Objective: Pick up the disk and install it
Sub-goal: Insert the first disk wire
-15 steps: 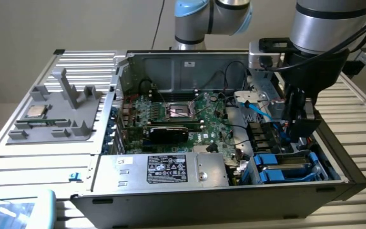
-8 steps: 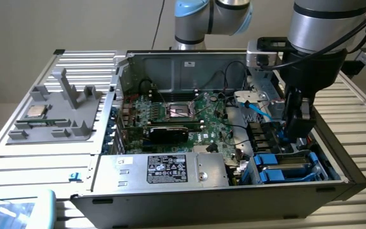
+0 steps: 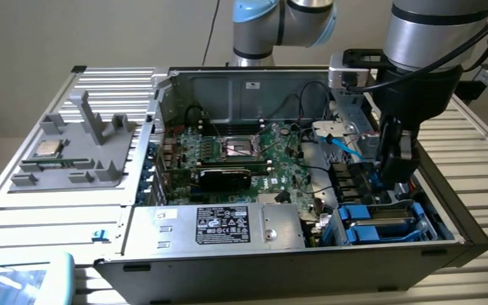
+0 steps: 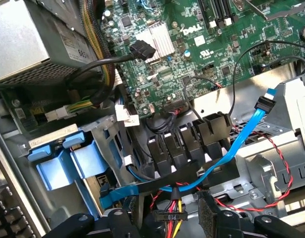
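Your gripper (image 3: 394, 170) hangs spread wide and empty inside the computer case (image 3: 227, 82), above the blue cable (image 4: 241, 141). The disk (image 3: 381, 223) sits just beside it in the corner bay. Its blue carrier tabs face up, probably seated, though that corner is cramped.

Exterior high over case (image 3: 227, 89); wrist close inside, sharing motherboard (image 3: 288, 170).

An open case (image 3: 227, 86) sits on a slatted table (image 3: 58, 216), its green motherboard (image 3: 253, 152) exposed beside a silver power supply (image 3: 227, 225). A blue cable (image 4: 246, 134) loops past black connectors (image 4: 212, 130). On the exterior view's left, a grey fixture (image 3: 91, 136) holds what looks like a small chip (image 3: 47, 149).
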Controlling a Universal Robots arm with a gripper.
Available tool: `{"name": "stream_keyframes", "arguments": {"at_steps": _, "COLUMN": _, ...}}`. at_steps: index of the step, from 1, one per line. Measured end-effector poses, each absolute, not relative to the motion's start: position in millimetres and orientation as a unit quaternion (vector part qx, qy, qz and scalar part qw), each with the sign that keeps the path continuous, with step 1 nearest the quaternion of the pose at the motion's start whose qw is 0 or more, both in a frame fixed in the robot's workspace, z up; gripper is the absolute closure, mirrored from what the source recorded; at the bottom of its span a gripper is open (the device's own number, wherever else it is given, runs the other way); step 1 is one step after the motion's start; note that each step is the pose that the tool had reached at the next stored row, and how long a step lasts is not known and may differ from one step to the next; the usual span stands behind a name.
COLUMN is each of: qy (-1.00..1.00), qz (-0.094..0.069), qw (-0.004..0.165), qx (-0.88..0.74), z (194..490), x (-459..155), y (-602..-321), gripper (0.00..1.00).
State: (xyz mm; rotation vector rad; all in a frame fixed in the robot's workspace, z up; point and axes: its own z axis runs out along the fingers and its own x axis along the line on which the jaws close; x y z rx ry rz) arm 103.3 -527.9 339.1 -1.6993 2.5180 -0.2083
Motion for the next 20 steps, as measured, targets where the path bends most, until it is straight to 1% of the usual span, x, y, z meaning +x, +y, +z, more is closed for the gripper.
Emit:
{"name": "stream_keyframes", "arguments": {"at_steps": 2, "qy": 0.826, "qz": -0.068, "qw": 0.048, "qx": -0.557, "z": 339.2, "x": 103.3, "y": -527.9, "gripper": 0.42}}
{"name": "stream_keyframes", "arguments": {"at_steps": 3, "qy": 0.826, "qz": -0.068, "qw": 0.048, "qx": -0.557, "z": 339.2, "x": 103.3, "y": -527.9, "gripper": 0.55}}
{"name": "stream_keyframes", "arguments": {"at_steps": 4, "qy": 0.826, "qz": -0.068, "qw": 0.048, "qx": -0.557, "z": 339.2, "x": 103.3, "y": -527.9, "gripper": 0.55}}
{"name": "stream_keyframes", "arguments": {"at_steps": 5, "qy": 0.826, "qz": -0.068, "qw": 0.048, "qx": -0.557, "z": 339.2, "x": 103.3, "y": -527.9, "gripper": 0.62}}
{"name": "stream_keyframes", "arguments": {"at_steps": 6, "qy": 0.826, "qz": -0.068, "qw": 0.048, "qx": -0.557, "z": 339.2, "x": 103.3, "y": -527.9, "gripper": 0.64}}
{"name": "stream_keyframes", "arguments": {"at_steps": 9, "qy": 0.826, "qz": -0.068, "qw": 0.048, "qx": -0.557, "z": 339.1, "x": 103.4, "y": -527.0, "gripper": 0.64}}
{"name": "stream_keyframes", "arguments": {"at_steps": 15, "qy": 0.824, "qz": -0.087, "qw": 0.036, "qx": -0.558, "z": 345.1, "x": 101.0, "y": -519.0, "gripper": 0.64}}
{"name": "stream_keyframes", "arguments": {"at_steps": 20, "qy": 0.823, "qz": -0.097, "qw": 0.029, "qx": -0.558, "z": 347.2, "x": 93.5, "y": -518.9, "gripper": 0.64}}
